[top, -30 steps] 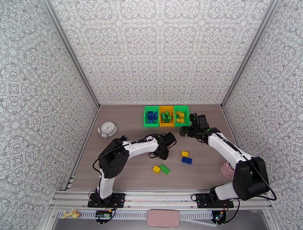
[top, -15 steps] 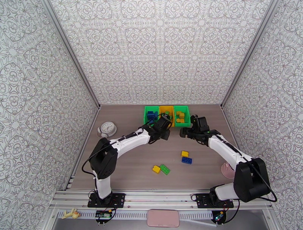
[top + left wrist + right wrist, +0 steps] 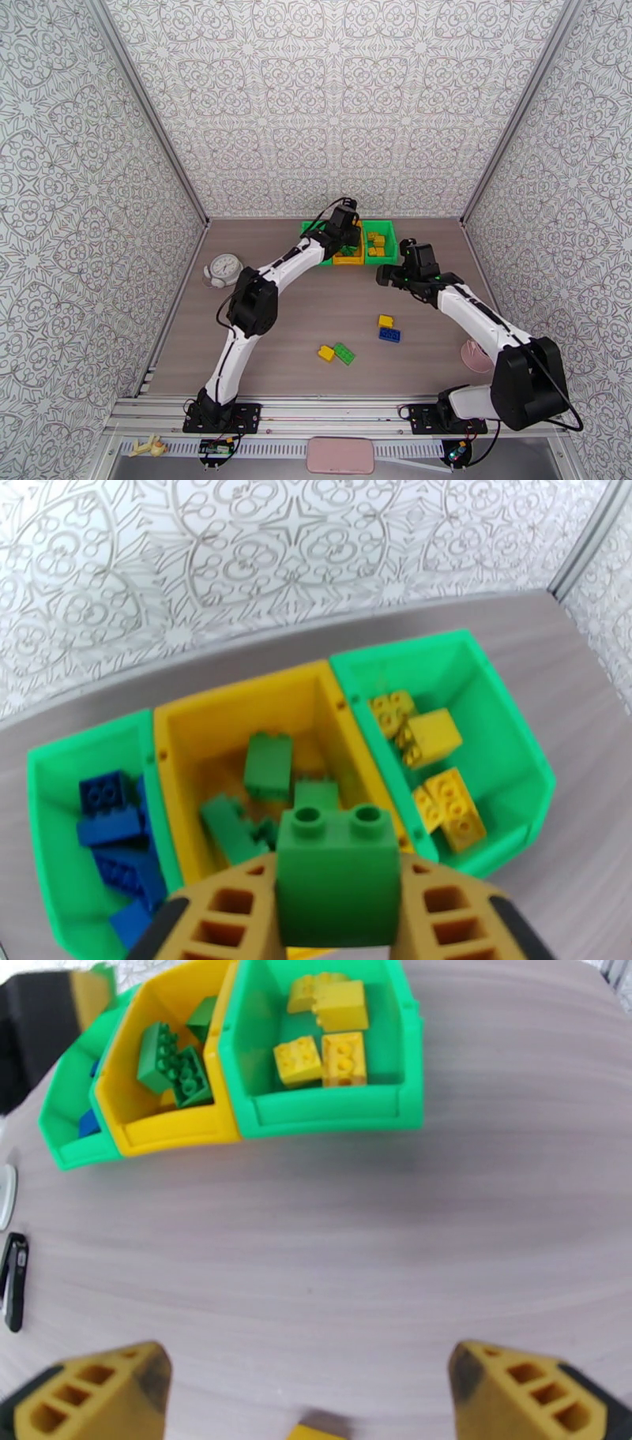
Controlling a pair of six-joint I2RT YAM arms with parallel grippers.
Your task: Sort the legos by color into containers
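Note:
My left gripper (image 3: pixel 344 223) hovers over the containers, shut on a green lego (image 3: pixel 336 875) above the near edge of the yellow bin (image 3: pixel 229 709). That bin holds several green legos (image 3: pixel 268 764). The left green bin (image 3: pixel 47 796) holds blue legos (image 3: pixel 107 796), and the right green bin (image 3: pixel 474 685) holds yellow ones (image 3: pixel 430 736). Four loose legos lie on the table: yellow (image 3: pixel 386 321), blue (image 3: pixel 389 335), yellow (image 3: pixel 325 353) and green (image 3: pixel 344 353). My right gripper (image 3: pixel 387 274) (image 3: pixel 312 1386) stands open and holds nothing, low over the table in front of the right green bin (image 3: pixel 332 1110).
A white round clock (image 3: pixel 225 269) sits at the table's left. A pink cup (image 3: pixel 475 357) stands by the right arm near the right edge. The patterned walls close in just behind the bins. A yellow brick (image 3: pixel 316 1434) peeks in below my right fingers.
My left arm has swung from the table's middle out to the bins, carrying the green lego. The right arm has barely moved.

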